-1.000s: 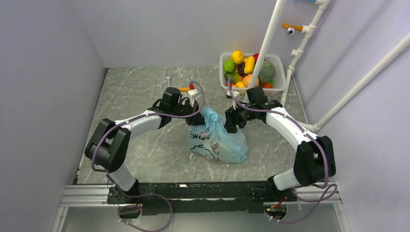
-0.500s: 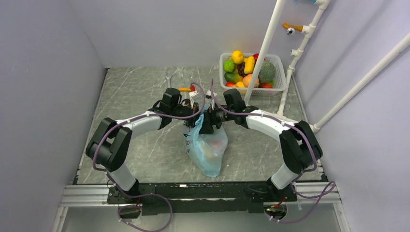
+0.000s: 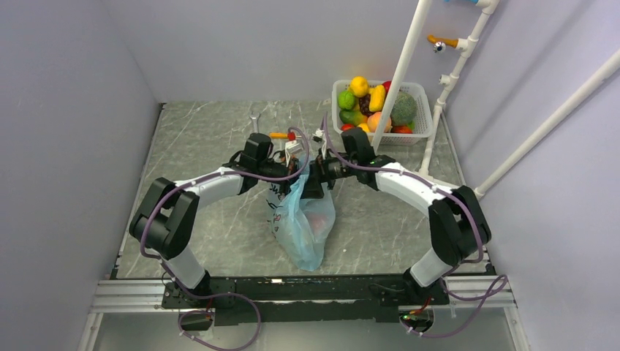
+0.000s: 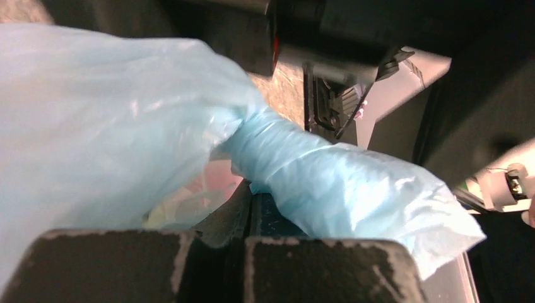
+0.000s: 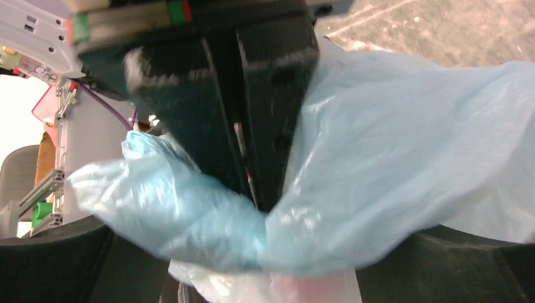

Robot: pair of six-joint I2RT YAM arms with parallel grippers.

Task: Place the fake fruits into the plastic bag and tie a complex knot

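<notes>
The light-blue plastic bag (image 3: 303,223) hangs below both grippers at mid-table, its neck twisted into a tight rope (image 4: 277,148). My left gripper (image 3: 291,167) is shut on the bag's plastic beside the twist; its fingers meet at the bottom of the left wrist view (image 4: 249,199). My right gripper (image 3: 316,178) faces it from the right. Its jaws stand wide apart on either side of the twisted neck (image 5: 252,233) in the right wrist view. Pink and yellowish fruit shapes (image 4: 189,196) show through the bag. More fake fruits (image 3: 369,102) fill the basket.
The white mesh basket (image 3: 420,91) stands at the back right behind a slanted white pipe (image 3: 398,80). An orange-handled screwdriver (image 3: 278,135) lies just behind the left gripper. Pale lavender-grey walls close in the left, back and right sides.
The right gripper has swung left to the bag's neck. The bag, lying spread to the right a second ago, now hangs narrow under both grippers and has shifted left.
</notes>
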